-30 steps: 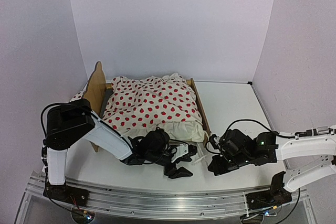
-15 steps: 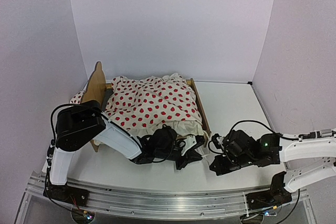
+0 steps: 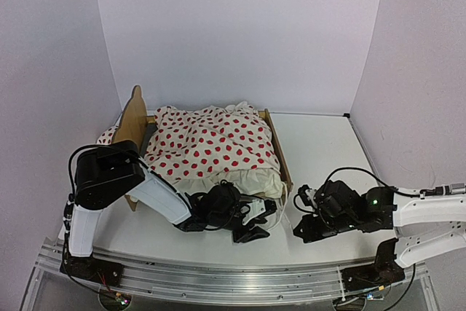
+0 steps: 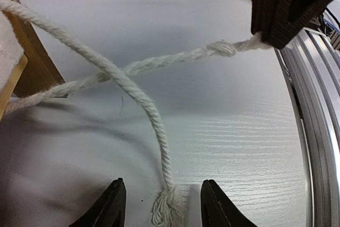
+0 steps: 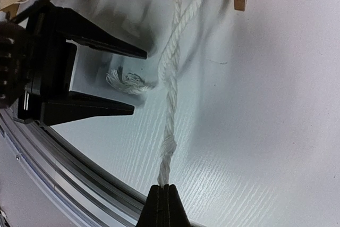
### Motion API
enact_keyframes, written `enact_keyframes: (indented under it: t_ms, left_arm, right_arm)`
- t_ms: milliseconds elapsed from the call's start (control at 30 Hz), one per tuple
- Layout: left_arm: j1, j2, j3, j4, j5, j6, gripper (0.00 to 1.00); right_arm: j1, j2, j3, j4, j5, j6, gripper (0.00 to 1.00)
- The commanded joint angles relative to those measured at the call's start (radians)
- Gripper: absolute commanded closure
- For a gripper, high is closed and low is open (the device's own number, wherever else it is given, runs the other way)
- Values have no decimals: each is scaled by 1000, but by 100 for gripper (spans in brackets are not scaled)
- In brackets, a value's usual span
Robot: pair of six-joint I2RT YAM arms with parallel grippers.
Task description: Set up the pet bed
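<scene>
**Entry: pet bed, cord stage**

**Item.** The pet bed [image 3: 135, 118] is a plywood frame with a scalloped headboard at its left end. It stands left of centre on the table [image 3: 320, 143], under a white red-dotted blanket [image 3: 215, 143]. Two white cords run from its near right corner onto the table and cross each other.

**Left gripper** [image 4: 162, 182]. Its jaws are apart and low over the table. The frayed end [image 4: 167, 209] of the loose cord [image 4: 133, 86] lies between the fingers and appears to touch neither.

**Right gripper** [image 5: 163, 187]. It is closed tight on the tip of the knotted cord [image 5: 170, 144], just past the knot, and draws that cord out fairly straight from the frame.

**Step in hand (judged).** The left gripper is about to take hold of the loose cord, probably so the two cords can be tied.

**Handling notes.**
- Close above the frayed tuft, on the twisted part, since the loose fibres would likely slip.
- Stay low so that the cord cannot roll out from under the fingers.
- Hold the knotted cord steady without tugging, because the light frame could slide.

**Position.** The bed lies just beyond the left gripper, with its near edge close by. The right gripper sits near the bed's right corner, apart from the frame and joined to it only by the cord.
</scene>
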Motion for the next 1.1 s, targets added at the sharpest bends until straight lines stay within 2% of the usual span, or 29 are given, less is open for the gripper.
enact_keyframes:
  t_ms: [0, 133, 233, 400, 533, 700, 867, 1067]
  left_arm:
    - [-5, -122, -18, 27, -55, 134, 49]
    - [-13, -217, -105, 96, -71, 274, 42]
    - [-20, -228, -132, 190, -34, 395, 36]
    - [-39, -138, -110, 354, 11, 551, 33]
    - [-41, -80, -50, 352, 22, 580, 34]
    - [-40, -63, -32, 342, -10, 574, 47]
    - [-40, -60, -19, 349, -49, 542, 65]
    - [-40, -62, -17, 393, -90, 508, 98]
  right_arm:
    - [2, 36, 61, -24, -75, -24, 100]
    - [3, 42, 71, -22, -71, -10, 100]
    - [1, 54, 91, -22, -68, 9, 100]
    - [1, 92, 153, -19, -62, 28, 100]
    - [-1, 126, 205, -19, -84, 31, 100]
    - [-2, 141, 225, -14, -89, 25, 100]
    - [-5, 142, 227, -9, -122, 17, 100]
    - [-16, 142, 231, -5, -116, 10, 100]
